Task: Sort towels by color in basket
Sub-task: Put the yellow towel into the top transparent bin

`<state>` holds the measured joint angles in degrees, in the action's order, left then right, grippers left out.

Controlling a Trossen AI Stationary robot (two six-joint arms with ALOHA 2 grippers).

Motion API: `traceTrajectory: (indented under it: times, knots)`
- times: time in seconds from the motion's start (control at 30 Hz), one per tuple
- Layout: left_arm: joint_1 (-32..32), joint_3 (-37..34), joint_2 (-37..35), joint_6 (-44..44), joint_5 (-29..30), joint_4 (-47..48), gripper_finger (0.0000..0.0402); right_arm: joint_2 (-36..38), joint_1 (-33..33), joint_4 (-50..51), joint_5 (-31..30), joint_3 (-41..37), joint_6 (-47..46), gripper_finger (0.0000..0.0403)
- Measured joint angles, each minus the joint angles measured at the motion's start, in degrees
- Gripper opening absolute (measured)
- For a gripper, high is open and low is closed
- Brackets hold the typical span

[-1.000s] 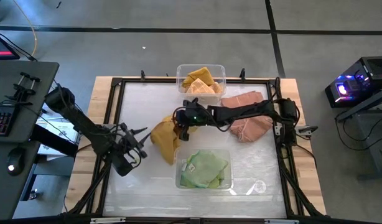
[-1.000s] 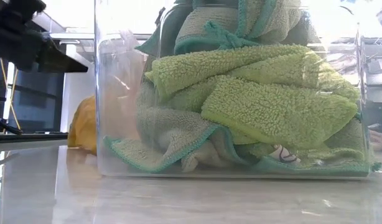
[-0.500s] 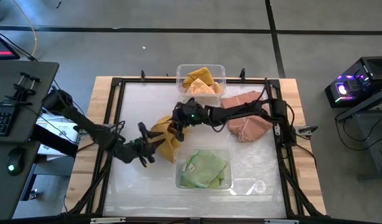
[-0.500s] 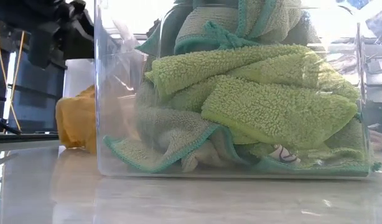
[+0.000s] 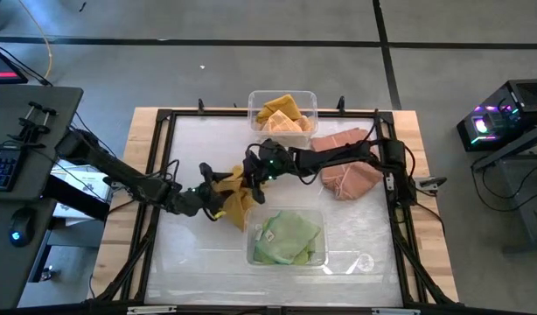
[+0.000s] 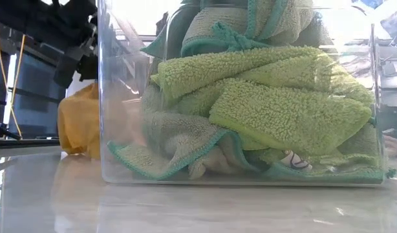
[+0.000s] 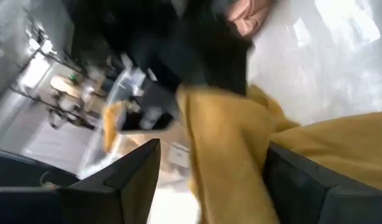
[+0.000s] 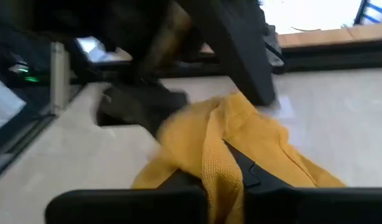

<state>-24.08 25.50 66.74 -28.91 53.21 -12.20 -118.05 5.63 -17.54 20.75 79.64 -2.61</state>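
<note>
A mustard yellow towel (image 5: 236, 203) stands bunched on the table left of the near bin; it also shows in the low view (image 6: 79, 126). My right gripper (image 5: 254, 178) reaches in from the table's right and is shut on the yellow towel's top. My left gripper (image 5: 218, 194) comes from the left and is open. In its wrist view its fingers (image 7: 138, 180) stand on either side of the yellow towel (image 7: 228, 143). Light green towels (image 5: 288, 236) fill the near clear bin. Peach towels (image 5: 347, 171) lie heaped on the table at the right. My right gripper pinches the yellow towel's bunched upper part (image 8: 209, 140) between its two fingers, slanting down from the table's right. The cloth drapes over one finger (image 8: 244, 168). The towel hangs below the hold, and its lower end (image 6: 79, 150) lies on the table. My left gripper's fingers flank the same towel; whether they touch it I cannot tell.
A far clear bin (image 5: 305, 98) holds yellow and peach towels. The near bin's clear wall (image 6: 111, 97) stands close beside the yellow towel. A black frame (image 5: 163, 122) runs around the table. Bare tabletop (image 5: 198, 144) lies at the far left.
My left gripper has swung from the table's left side rightward to the yellow towel and turned toward it, staying open. My right gripper has drawn the towel's top slightly up and leftward, so the towel stands taller, its lower end still on the table.
</note>
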Motion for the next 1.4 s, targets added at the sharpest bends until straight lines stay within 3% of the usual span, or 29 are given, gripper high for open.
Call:
traceTrajectory:
  times: [0.2,0.4,0.5,0.7,0.8,1.0,1.23,1.4]
  knots:
    - [2.5,0.0,0.0,9.9,-4.8,2.9,0.021,1.6,0.0,-0.8,0.1,0.0,0.1,0.0015]
    - [2.8,0.0,0.0,16.2,-6.0,3.0,0.0076,3.5,0.6,1.2,-0.8,0.0,1.5,0.0094]
    - [2.9,-0.6,0.0,19.9,-3.4,2.6,0.0014,6.0,1.0,4.9,-3.7,0.0,2.0,0.0127]
    - [4.3,-7.9,-3.0,23.4,8.9,-5.8,0.0005,8.2,-3.8,0.7,-20.8,-4.8,12.2,0.0137]
    - [5.0,-12.5,-6.0,19.8,7.2,-18.3,0.0004,8.0,-6.1,-2.4,-26.5,-6.8,16.2,0.0137]
    - [7.6,-19.4,-11.1,10.5,-4.0,-45.3,0.0001,8.9,-8.3,-4.2,-38.5,-7.3,22.4,0.0137]
    - [11.6,-20.4,-13.5,9.3,-9.0,-49.0,0.0001,11.9,-8.6,-4.4,-39.2,-7.2,24.8,0.0143]
    - [13.8,-20.4,-13.4,10.8,-13.4,-51.1,0.0001,11.9,-7.2,-4.1,-38.0,-5.9,22.5,0.0201]
